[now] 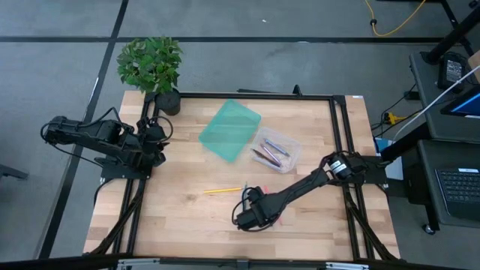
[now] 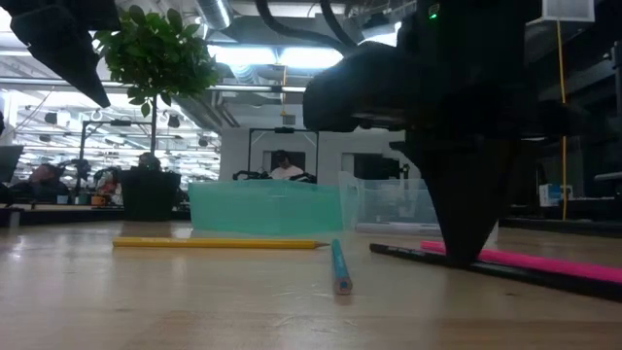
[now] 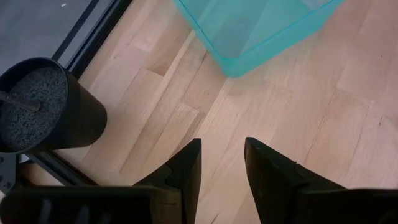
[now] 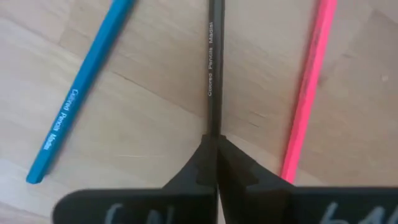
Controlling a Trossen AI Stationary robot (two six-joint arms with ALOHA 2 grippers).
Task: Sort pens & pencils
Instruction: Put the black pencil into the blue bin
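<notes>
While the black pencil sits pinched at the worktop, these lines cover the lift.

Right gripper: down on the worktop near its front middle, jaws closed narrow on the black pencil.
Black pencil: flat on the wood, between the blue pencil and the pink pencil, apart from both.
Grip: around the middle of the stick (it sticks out on both sides of the jaws), so a slow, straight lift seems wise.
Neighbours: keep clear of pink, which lies just beside.
Yellow pencil: loose, to the left of the gripper.
Clear bin: already holds several sticks, probably the target; a green bin touches it.
Left gripper: waits near the plant pot, jaws narrowly parted, empty.
</notes>
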